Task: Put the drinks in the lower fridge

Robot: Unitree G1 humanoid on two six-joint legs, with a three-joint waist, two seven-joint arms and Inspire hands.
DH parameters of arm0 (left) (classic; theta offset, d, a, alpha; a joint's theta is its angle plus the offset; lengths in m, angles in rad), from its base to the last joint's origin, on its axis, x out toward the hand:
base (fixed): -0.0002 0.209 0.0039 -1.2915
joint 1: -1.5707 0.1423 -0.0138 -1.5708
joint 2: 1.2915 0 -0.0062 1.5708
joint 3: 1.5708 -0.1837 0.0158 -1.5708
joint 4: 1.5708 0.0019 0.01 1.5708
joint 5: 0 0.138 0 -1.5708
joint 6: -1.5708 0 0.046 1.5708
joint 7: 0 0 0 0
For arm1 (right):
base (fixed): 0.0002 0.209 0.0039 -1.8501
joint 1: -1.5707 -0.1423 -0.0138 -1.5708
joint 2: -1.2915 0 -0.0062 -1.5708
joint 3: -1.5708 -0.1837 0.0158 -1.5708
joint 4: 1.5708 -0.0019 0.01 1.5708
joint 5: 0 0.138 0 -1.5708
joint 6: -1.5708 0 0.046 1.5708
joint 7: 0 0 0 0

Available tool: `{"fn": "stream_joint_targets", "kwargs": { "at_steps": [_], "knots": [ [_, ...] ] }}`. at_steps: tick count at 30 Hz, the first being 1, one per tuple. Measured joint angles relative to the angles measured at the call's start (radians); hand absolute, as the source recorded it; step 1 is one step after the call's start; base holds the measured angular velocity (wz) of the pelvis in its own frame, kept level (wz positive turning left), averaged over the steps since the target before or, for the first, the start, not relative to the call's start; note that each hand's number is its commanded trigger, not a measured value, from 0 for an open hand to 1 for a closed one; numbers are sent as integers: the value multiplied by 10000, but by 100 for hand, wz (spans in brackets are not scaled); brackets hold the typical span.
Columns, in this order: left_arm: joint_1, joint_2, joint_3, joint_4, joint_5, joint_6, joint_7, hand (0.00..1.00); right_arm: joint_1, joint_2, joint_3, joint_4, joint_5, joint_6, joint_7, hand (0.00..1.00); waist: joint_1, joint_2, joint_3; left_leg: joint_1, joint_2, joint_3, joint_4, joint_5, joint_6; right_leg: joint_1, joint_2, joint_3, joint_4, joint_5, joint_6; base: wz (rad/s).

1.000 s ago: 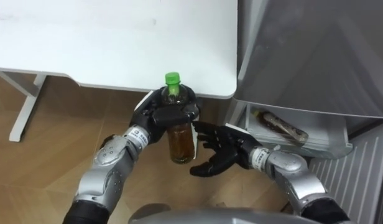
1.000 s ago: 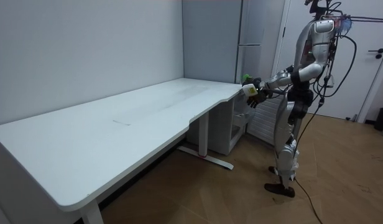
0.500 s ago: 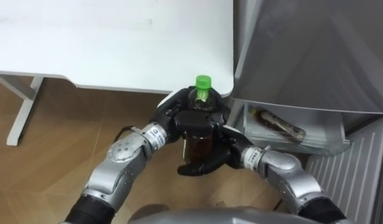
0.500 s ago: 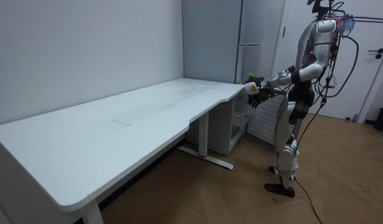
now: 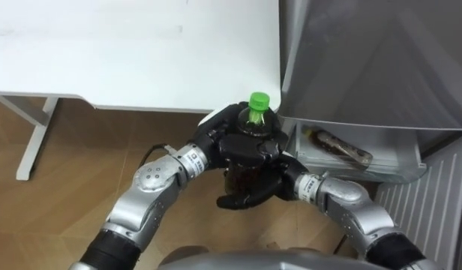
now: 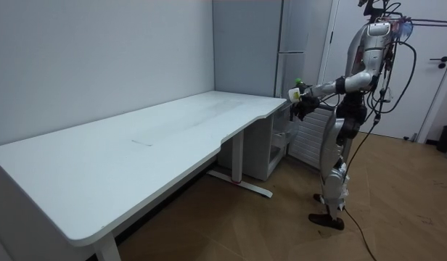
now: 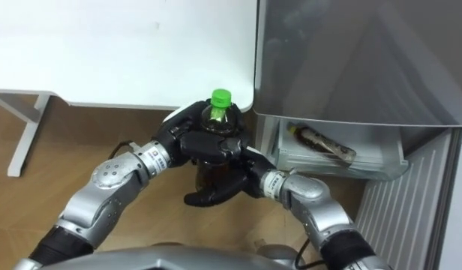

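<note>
Silver arms, black left hand (image 5: 223,142), right hand (image 5: 253,191)

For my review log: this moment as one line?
bottle: upright, before fridge | left robot hand: grips its top | right robot hand: still open at its base | drawer: open, one drink inside

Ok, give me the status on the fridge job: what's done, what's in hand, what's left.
Done: one dark bottle already lies in the open lower fridge drawer.
In hand: the green-capped bottle is held upright just left of that drawer, with the left hand curled round its upper part and the right hand still open beside its base.
Left: this bottle is not yet in the drawer.
</note>
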Motion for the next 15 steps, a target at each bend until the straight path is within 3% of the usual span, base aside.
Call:
{"fn": "stream_joint_targets", "kwargs": {
  "at_steps": [7, 12, 14, 15],
  "knots": [
    [-2, 22, 5, -7, -21, -1, -2, 100, -2, -17, 3, 0, -2, -2, 63, 100, -3, -39, -23, 17, 4, 60, 0, 0, 1, -3, -10, 27, -2, 2, 3, -1],
    [-2, 13, 12, -7, -378, 1, -6, 98, -7, -91, 79, -1, -24, -238, 70, 100, -17, -94, -34, 32, 18, 131, -8, 0, 1, 3, 2, 94, -1, 2, 3, -2],
    [-2, 13, 0, -7, -418, 1, -27, 4, -9, -140, 77, -1, -8, -274, 73, 100, -15, -126, -47, 11, 20, 136, -11, 0, 1, 3, 9, 115, -15, 1, 4, -2],
    [-2, 15, 5, -8, -426, 1, -66, 0, -8, -151, 82, -1, -9, -297, 82, 100, -13, -148, -45, 9, 19, 136, -13, -1, 2, 2, 14, 129, -20, 1, 4, 0]
  ]
}}
